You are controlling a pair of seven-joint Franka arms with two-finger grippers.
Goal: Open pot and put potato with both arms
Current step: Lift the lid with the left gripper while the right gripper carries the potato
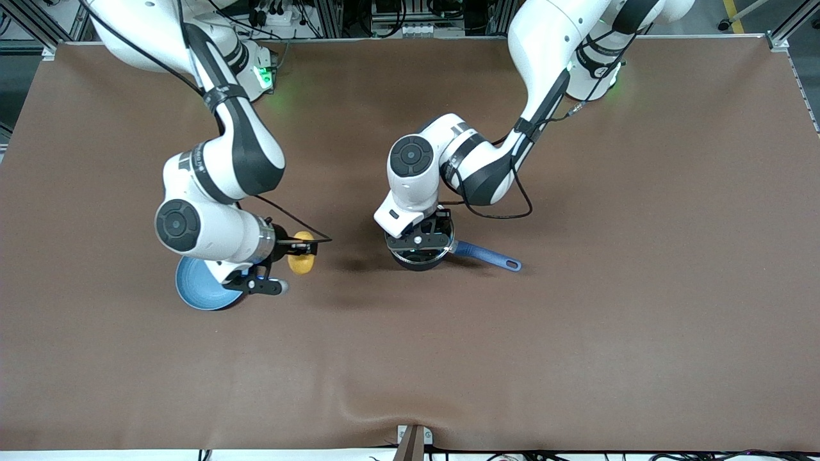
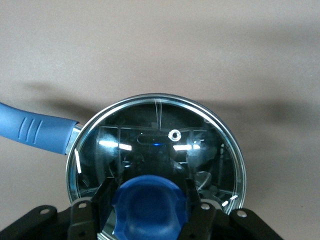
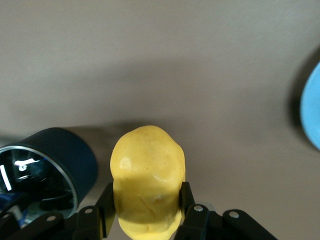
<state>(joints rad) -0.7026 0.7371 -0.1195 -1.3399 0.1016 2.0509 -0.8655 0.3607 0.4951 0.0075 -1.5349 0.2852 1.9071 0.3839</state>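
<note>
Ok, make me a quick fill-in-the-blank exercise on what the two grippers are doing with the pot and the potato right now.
1. The right gripper is shut on the ____.
2. The left gripper has its fingers on either side of the lid's blue ____.
3. The glass lid sits on the ____, which has a long blue handle.
4. The light-blue plate lies toward the ____ arm's end of the table.

Missing words: potato; knob; pot; right
</note>
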